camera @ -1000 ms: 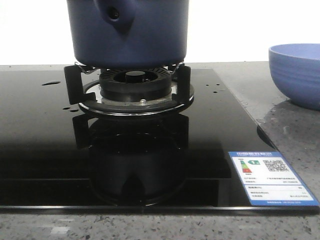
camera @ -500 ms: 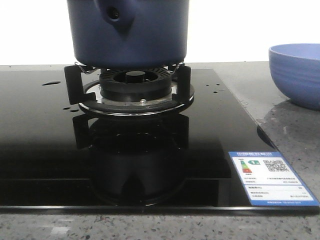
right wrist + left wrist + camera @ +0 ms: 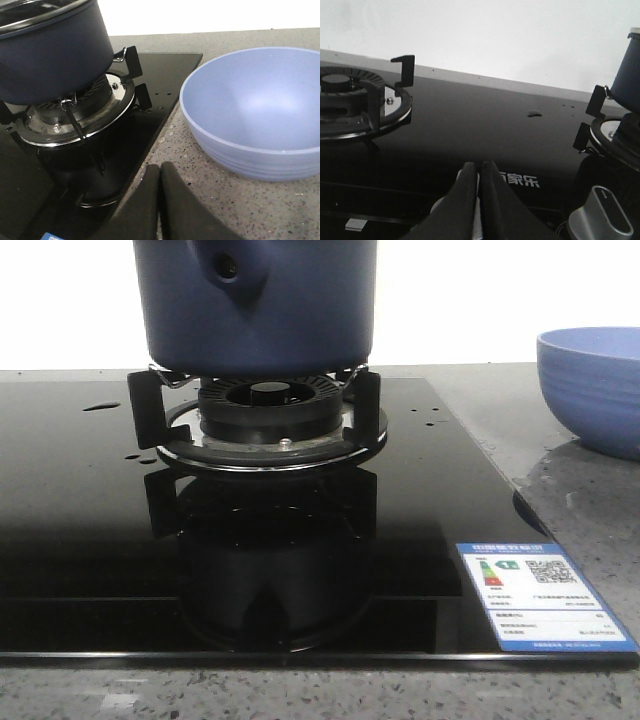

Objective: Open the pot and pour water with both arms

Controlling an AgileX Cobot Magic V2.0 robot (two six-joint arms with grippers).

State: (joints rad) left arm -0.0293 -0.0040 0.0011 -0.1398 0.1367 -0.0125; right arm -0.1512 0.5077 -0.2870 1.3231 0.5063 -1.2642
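The dark navy pot (image 3: pixel 256 302) stands on the burner grate (image 3: pixel 262 415) of the black glass hob, its handle socket with a round hole facing the front camera. It also shows in the right wrist view (image 3: pixel 52 50), with a lid rim at its top, and its edge shows in the left wrist view (image 3: pixel 628 75). Small water drops (image 3: pixel 102 406) lie on the hob glass. My left gripper (image 3: pixel 478 167) is shut and empty over the hob's front, left of the pot. My right gripper (image 3: pixel 159 170) is shut and empty above the countertop, between pot and bowl.
A light blue ribbed bowl (image 3: pixel 592 385) stands on the speckled counter right of the hob, large in the right wrist view (image 3: pixel 255 107). A second burner (image 3: pixel 350 102) lies to the left. A silver knob (image 3: pixel 602 215) and an energy label (image 3: pixel 540 595) sit at the hob's front.
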